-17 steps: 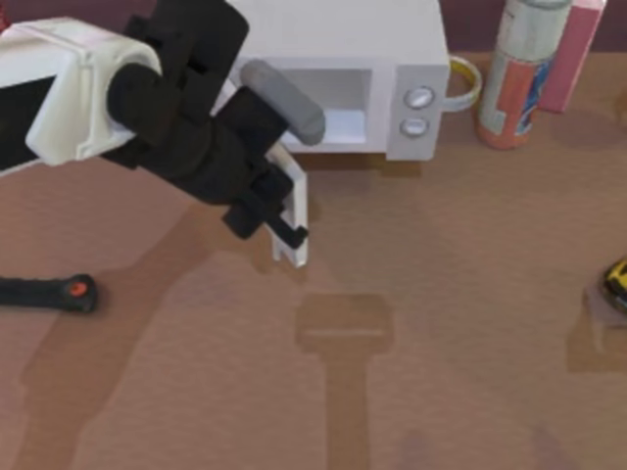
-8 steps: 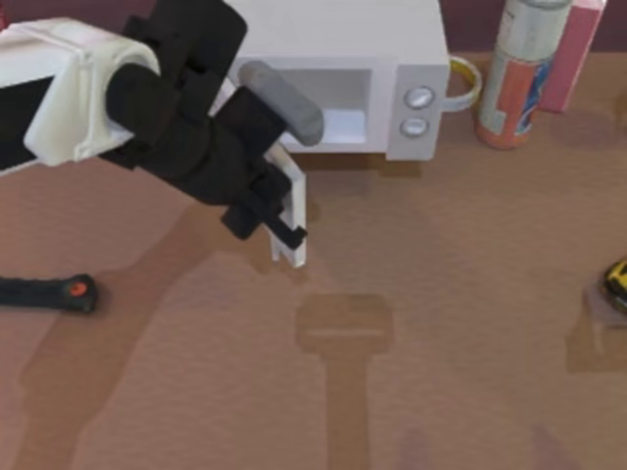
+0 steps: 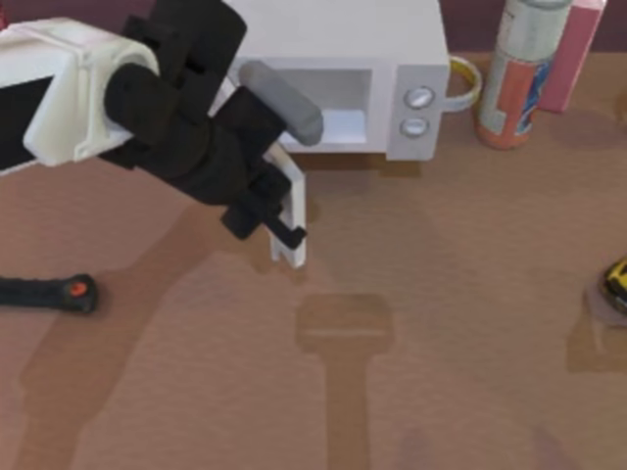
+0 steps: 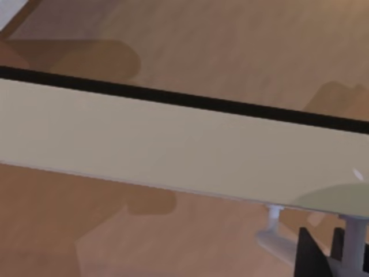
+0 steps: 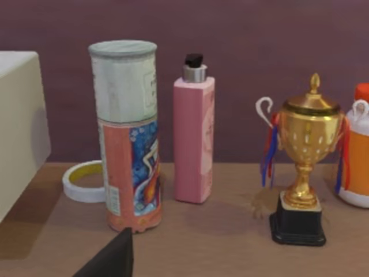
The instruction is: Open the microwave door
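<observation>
Microwave door (image 3: 292, 211) is swung out from microwave (image 3: 343, 69) toward worktop (image 3: 441, 323) centre, cavity exposed. Left tool (image 3: 279, 227) is placed at door's free edge, fingers closed around slim handle (image 4: 353, 242). Door is seen edge-on in left wrist view. Right arm is kept out of top view; its tool's state cannot be told. Silver-orange can (image 5: 128, 135), pink bottle (image 5: 194, 138), tape roll (image 5: 85, 182), trophy (image 5: 304, 161) stand beside microwave.

My left gripper (image 3: 284, 227) sits at the swung-out white microwave door (image 3: 291, 211), before the boxy white microwave (image 3: 343, 39); tall can (image 3: 517, 73) stands right.
</observation>
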`<action>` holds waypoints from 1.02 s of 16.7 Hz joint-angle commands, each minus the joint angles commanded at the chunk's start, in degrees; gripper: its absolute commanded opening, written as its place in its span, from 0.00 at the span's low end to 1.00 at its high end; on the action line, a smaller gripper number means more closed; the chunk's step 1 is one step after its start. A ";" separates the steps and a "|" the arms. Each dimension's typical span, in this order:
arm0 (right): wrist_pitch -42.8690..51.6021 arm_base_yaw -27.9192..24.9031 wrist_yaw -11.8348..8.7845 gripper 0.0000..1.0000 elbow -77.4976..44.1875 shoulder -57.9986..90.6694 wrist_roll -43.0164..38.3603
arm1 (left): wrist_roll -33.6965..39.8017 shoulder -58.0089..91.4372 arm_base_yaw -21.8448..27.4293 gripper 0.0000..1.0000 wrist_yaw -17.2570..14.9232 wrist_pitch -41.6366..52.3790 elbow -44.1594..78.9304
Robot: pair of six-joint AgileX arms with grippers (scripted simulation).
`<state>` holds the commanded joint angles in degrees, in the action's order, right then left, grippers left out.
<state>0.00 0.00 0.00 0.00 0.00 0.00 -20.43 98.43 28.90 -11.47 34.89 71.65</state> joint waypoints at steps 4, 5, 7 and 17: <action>0.00 0.00 0.00 1.00 0.00 0.00 0.00 | 0.00 0.00 0.00 0.00 0.00 0.00 0.00; 0.00 0.00 0.00 1.00 0.00 0.00 0.00 | 0.18 0.02 0.24 0.00 -0.29 0.03 -0.11; 0.00 0.00 0.00 1.00 0.00 0.00 0.00 | -0.70 -0.08 -0.12 0.00 -0.71 0.26 -0.21; 0.00 0.00 0.00 1.00 0.00 0.00 0.00 | -9.44 -1.47 -3.83 0.00 -4.74 2.36 -1.40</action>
<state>0.00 0.00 0.00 0.00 0.00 0.00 -29.86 96.96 25.07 -16.21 37.24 70.26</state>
